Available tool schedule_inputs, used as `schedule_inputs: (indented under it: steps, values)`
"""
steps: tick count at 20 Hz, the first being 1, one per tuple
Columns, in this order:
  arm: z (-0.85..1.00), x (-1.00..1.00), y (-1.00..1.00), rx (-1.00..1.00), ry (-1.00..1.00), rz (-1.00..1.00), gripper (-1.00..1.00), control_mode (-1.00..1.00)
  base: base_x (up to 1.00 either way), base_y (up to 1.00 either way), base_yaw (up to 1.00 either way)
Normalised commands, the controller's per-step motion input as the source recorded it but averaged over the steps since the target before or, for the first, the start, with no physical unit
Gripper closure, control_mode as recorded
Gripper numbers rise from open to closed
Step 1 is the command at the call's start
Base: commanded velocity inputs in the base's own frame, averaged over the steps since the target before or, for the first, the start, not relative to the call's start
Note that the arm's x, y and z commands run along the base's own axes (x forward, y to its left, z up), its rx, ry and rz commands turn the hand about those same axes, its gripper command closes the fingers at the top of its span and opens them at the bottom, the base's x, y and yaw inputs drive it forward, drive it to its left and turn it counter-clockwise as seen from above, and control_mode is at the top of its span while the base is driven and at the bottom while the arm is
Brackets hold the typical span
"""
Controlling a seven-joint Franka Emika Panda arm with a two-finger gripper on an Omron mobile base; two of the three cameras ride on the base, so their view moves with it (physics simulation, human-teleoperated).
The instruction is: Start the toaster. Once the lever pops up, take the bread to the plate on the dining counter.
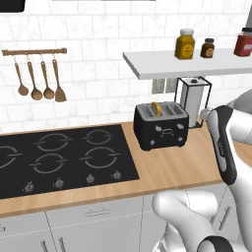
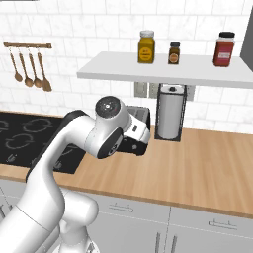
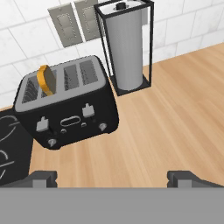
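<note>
While the gripper point(image 3: 112, 178) hangs above the wood countertop point(image 3: 175, 113) with its two dark fingertips spread as wide as they go and nothing between them, the toaster point(image 3: 68, 105) sits a little ahead of it, untouched. In the hand view the black toaster has four top slots, two small grey levers on its front, an oval panel between them and silver knobs along the lower edge. The bread point(image 3: 46, 80), a yellowish-tan slice, stands upright in the second slot from the left in that view, its upper half poking out above the toaster's top.

Just beside the toaster, toward the wall, a paper towel roll point(image 3: 127, 48) stands in a black wire holder, with wall outlets point(image 3: 72, 22) on the white tile behind.

From the left base view, the toaster point(image 1: 161, 125) stands on the counter right next to the black cooktop point(image 1: 64, 160), with the bread point(image 1: 155, 109) showing at its top. A white shelf point(image 1: 187, 64) above carries three jars: a yellow one point(image 1: 185, 44), a small dark one point(image 1: 207, 48) and a red one point(image 1: 243, 42). Wooden utensils point(image 1: 39, 81) hang from a rail on the tiled wall over the cooktop. In the right base view the arm's wrist and hand cover most of the toaster point(image 2: 140, 129).
</note>
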Motion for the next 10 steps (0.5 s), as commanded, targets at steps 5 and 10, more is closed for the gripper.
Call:
schedule_inputs:
  steps: [5,10]
  values:
    - [0.00,0.00,0.00,0.00,0.00,0.00,-1.00,-1.00,0.00,0.00,0.00]
    - [0.00,0.00,0.00,0.00,0.00,0.00,-1.00,-1.00,0.00,0.00,0.00]
